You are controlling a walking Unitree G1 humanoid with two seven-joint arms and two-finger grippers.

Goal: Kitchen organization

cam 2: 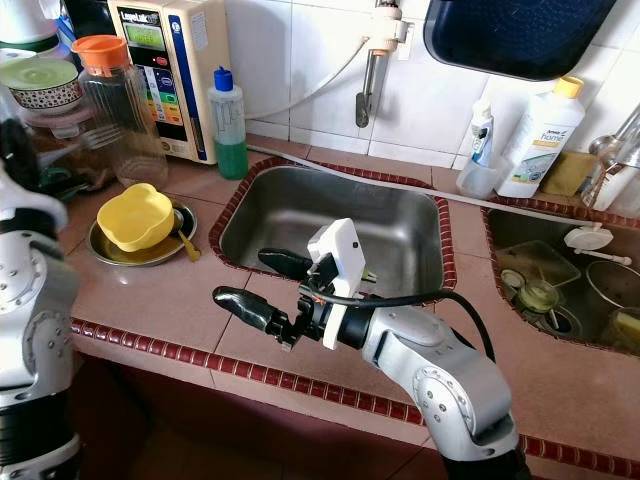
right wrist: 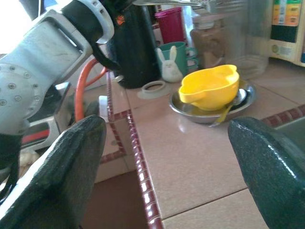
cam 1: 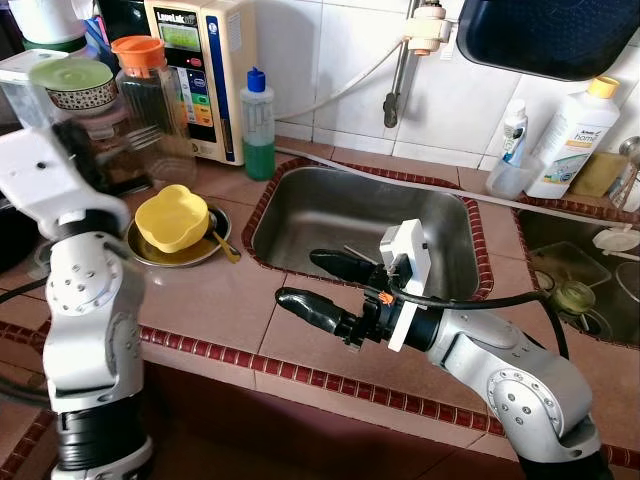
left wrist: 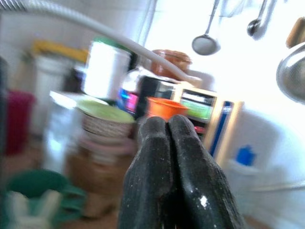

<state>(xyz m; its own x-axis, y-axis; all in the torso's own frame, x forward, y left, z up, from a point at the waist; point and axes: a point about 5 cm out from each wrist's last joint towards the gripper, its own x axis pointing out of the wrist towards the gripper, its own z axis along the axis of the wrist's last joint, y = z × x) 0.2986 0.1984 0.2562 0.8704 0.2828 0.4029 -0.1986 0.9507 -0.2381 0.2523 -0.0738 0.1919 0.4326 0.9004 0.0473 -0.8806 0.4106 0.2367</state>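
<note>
A yellow bowl [cam 1: 172, 217] sits in a steel plate [cam 1: 150, 258] on the tiled counter, left of the sink [cam 1: 360, 215]. A spoon [cam 1: 222, 243] leans on the plate's rim. My right gripper [cam 1: 298, 278] hovers open over the counter in front of the sink, with its fingers pointing left toward the bowl and nothing between them. Between its two fingers in the right wrist view, the yellow bowl [right wrist: 209, 86] stands some way ahead. My left arm [cam 1: 85, 300] is raised at the far left. Its gripper [left wrist: 167, 123] is shut, holding a fork, and faces the shelf clutter.
A glass pitcher with an orange lid [cam 1: 150, 100], a patterned bowl with a green lid [cam 1: 75, 85], a water machine [cam 1: 200, 70] and a bottle of green liquid [cam 1: 257, 125] line the back left. Soap bottles [cam 1: 575, 135] stand at the back right. A second basin [cam 1: 575, 290] holds dishes.
</note>
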